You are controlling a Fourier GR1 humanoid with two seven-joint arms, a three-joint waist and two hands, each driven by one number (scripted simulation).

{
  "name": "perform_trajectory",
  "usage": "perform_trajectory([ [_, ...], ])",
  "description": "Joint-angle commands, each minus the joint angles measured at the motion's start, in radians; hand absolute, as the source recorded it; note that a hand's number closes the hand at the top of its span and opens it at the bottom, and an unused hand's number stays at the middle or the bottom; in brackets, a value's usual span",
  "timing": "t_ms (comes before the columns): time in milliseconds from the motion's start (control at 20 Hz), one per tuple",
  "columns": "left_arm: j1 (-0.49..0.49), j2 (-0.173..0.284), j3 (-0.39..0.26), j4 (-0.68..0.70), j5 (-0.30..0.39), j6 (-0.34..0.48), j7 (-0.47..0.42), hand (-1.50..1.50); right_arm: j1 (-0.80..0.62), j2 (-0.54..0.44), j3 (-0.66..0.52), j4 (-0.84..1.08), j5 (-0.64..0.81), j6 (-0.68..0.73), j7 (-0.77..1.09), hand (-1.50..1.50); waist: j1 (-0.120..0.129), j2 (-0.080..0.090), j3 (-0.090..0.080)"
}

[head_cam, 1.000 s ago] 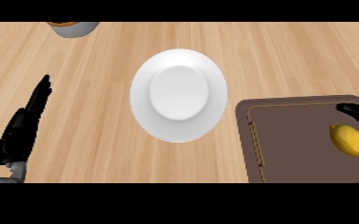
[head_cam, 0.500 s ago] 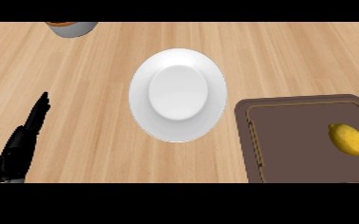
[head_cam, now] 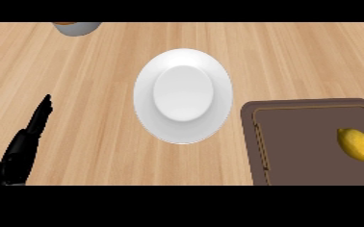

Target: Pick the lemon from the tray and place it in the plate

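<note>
- The lemon (head_cam: 351,143), yellow and smooth, lay on the brown rectangular tray (head_cam: 298,144) at the view's right edge, partly cut off.
- The white oval-looking plate (head_cam: 183,95) sat on the wood-grain counter (head_cam: 284,57), just left of the tray.
- The left hand (head_cam: 27,142) rested at lower left, fingers straight, holding nothing.
- A grey bowl (head_cam: 77,27) showed at the top edge.
</note>
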Motion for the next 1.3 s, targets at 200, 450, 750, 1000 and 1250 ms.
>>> perform_trajectory([
  [200, -0.030, -0.007, 0.014, -0.004, -0.006, -0.034, 0.030, 0.00, -0.062, -0.150, 0.048, 0.179, 0.160, 0.145, 0.045, -1.50, 0.010, 0.002, 0.001],
  [450, 0.005, -0.045, 0.006, 0.050, -0.042, -0.024, -0.068, 0.00, -0.132, -0.176, 0.156, 0.218, 0.255, 0.188, 0.084, -1.50, 0.015, 0.002, 0.000],
  [750, -0.023, -0.041, 0.010, -0.019, -0.048, -0.042, 0.022, 0.00, -0.263, -0.188, 0.296, 0.306, 0.433, 0.215, 0.077, -1.50, 0.021, 0.002, 0.001],
  [1000, 0.011, -0.047, 0.044, 0.001, -0.050, -0.063, -0.028, 0.00, -0.314, -0.173, 0.351, 0.406, 0.590, 0.275, -0.051, -1.50, 0.015, 0.001, 0.001],
  [1250, -0.045, -0.112, 0.023, 0.003, -0.112, -0.024, 0.047, 0.00, -0.372, -0.160, 0.383, 0.501, 0.712, 0.300, -0.155, -1.50, 0.008, 0.001, 0.000],
])
